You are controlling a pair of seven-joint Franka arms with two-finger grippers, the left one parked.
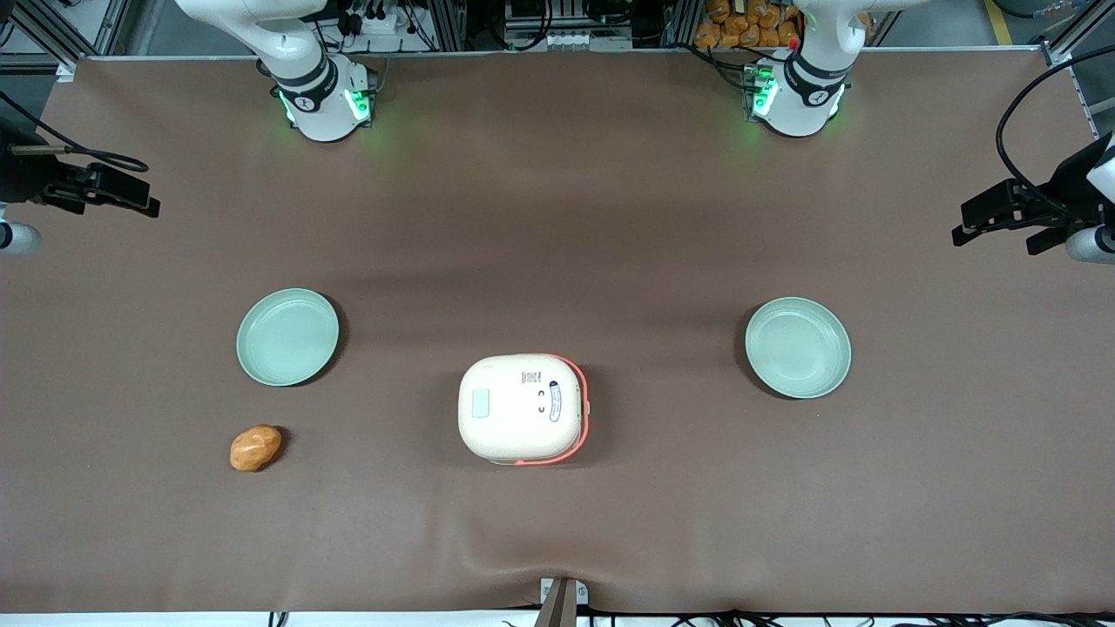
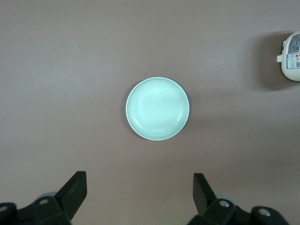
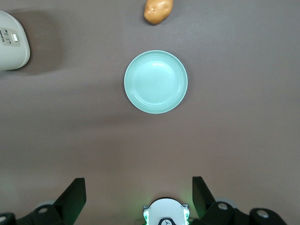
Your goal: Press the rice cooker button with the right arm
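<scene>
One gripper (image 1: 131, 196) to report: it hangs at mid-height on the frame edge at the working arm's end of the brown table (image 1: 557, 218), well apart from the rice cooker (image 1: 521, 409). The wrist view shows its black fingers (image 3: 75, 194) spread wide and released, with nothing between them. Next across the front view is a pale-green plate (image 1: 288, 337), with nothing on it. An orange-brown potato-like lump (image 1: 255, 448) lies on the table nearer the camera than that plate, close to it but not touching. The cooker sits in the lower centre of the frame with its lid down, a cream rounded square. Orange-pink trim (image 1: 582, 427) shows along its camera-side edge and the edge toward the parked arm. The button (image 1: 481, 403) is on the lid near the edge facing the working arm's end. It is a pale-green rounded rectangle, its long axis running toward and away from the camera. So the cooker's button end points at the working arm's end. A blue-outlined oval sticker (image 1: 555, 402) sits at the lid's parked-arm end, its long axis parallel to the button's. The sticker's writing is unreadable, as is a small grey print block (image 1: 531, 377) on the lid. A second pale-green plate (image 1: 798, 347) lies toward the parked arm's end, also with nothing on it.
</scene>
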